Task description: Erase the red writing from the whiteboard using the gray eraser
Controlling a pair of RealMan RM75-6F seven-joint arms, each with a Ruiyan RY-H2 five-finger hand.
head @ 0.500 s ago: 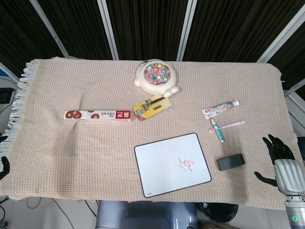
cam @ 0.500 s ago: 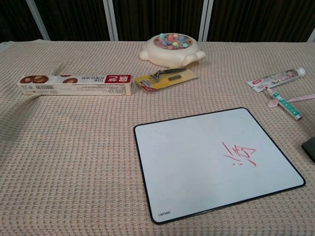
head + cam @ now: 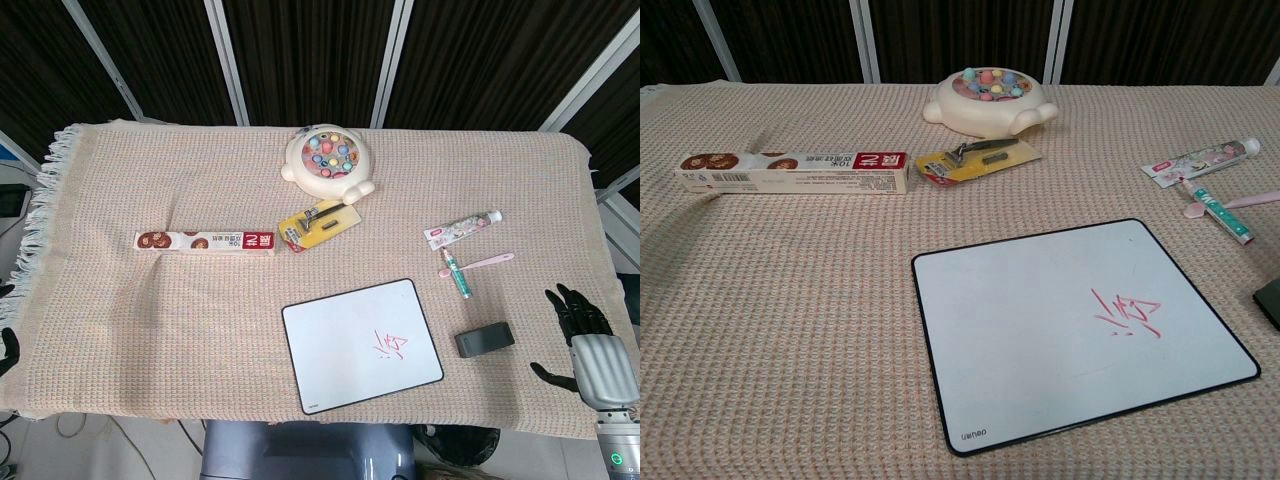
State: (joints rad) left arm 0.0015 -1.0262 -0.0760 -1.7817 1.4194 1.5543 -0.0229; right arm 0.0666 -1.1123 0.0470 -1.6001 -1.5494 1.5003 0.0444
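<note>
- The whiteboard (image 3: 362,343) lies flat on the woven cloth (image 3: 180,300), red writing (image 3: 390,346) near its right side
- The right hand (image 3: 590,345) hovers at the table's right edge, palm down, fingers spread, holding nothing
- The gray eraser (image 3: 485,339) sits between whiteboard and right hand, touching neither
- The left hand (image 3: 8,350) barely shows at the left edge; its state cannot be told

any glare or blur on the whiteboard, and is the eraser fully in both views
Head view: even light, no glare on the whiteboard, red writing small but sharp, gray eraser whole, right hand near the frame edge. Chest view: board and strokes crisp, faint soft sheen only; the eraser is cut off by the right edge, just a dark corner showing.
</note>
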